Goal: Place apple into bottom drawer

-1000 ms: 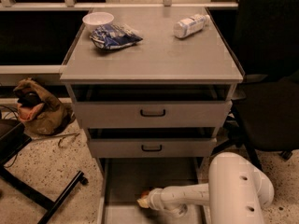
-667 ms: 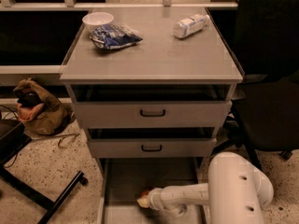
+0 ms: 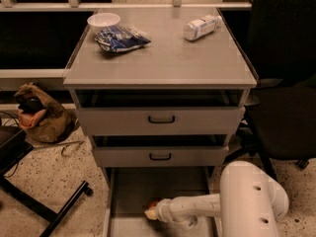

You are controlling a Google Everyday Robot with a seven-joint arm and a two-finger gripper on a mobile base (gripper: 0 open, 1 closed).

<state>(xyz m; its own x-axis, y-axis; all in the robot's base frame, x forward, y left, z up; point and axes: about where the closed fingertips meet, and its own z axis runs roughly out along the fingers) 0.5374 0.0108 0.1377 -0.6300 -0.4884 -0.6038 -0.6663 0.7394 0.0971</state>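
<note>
At the far left we see a brown bag (image 3: pixel 39 116) slumped on the speckled floor (image 3: pixel 74 167). In front of it the black legs of a stand (image 3: pixel 47 209) reach toward the cabinet. Next comes the grey bench (image 3: pixel 163 63), the flat top of that cabinet. At its back left corner stands a white bowl (image 3: pixel 103 20), and just beside the bowl lies a blue snack bag (image 3: pixel 121 37).

Below the bench, the top drawer (image 3: pixel 197 120) and the middle drawer (image 3: pixel 197 156) each show a grey front with a black handle. Beneath them the bottom drawer (image 3: pixel 158 185) is pulled well out, its flat grey floor in view. Low in the front part of it we make out a small red-orange shape, most likely the apple (image 3: pixel 154 203), right against the tip of the hand (image 3: pixel 150 213). The hand is inside the bottom drawer, pointing left. We cannot tell how far open it is, or whether it has hold of the apple.

The white arm (image 3: pixel 195 207) runs from the hand to the right, to the robot's bulky white housing (image 3: pixel 252 201) at the lower right. Up on the bench's back right corner a white bottle (image 3: pixel 201 27) lies on its side, well apart from the bowl. At the far right stands a black chair (image 3: pixel 286 98).
</note>
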